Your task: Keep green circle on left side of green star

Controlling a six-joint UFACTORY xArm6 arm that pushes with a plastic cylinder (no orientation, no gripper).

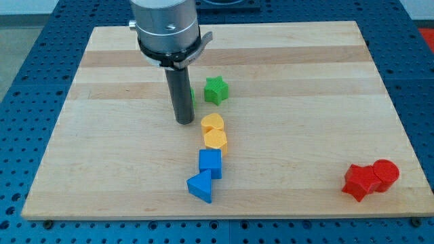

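My tip (184, 122), the lower end of a straight dark rod with no gripper to open or close, rests on a wooden board (102, 135) just left of centre, grasping nothing. Directly behind the rod, a sliver of the green circle (192, 95) shows at the rod's right edge, most of it hidden, so whether tip and block touch cannot be told. The green star (216, 90) sits just to the view's right of that sliver, a small gap between them, which leaves the circle on the star's left. Below and right of the tip, a column of four blocks runs toward the view's bottom: a yellow rounded block (212, 123), a yellow hexagon (215, 139) touching it, a blue cube (210, 163), and a blue triangle (201, 186) at the foot. Well apart, near the board's lower right corner, a red star (359, 181) and a red cylinder (384, 174) stand pressed together. A blue perforated table (27, 81) surrounds the board.
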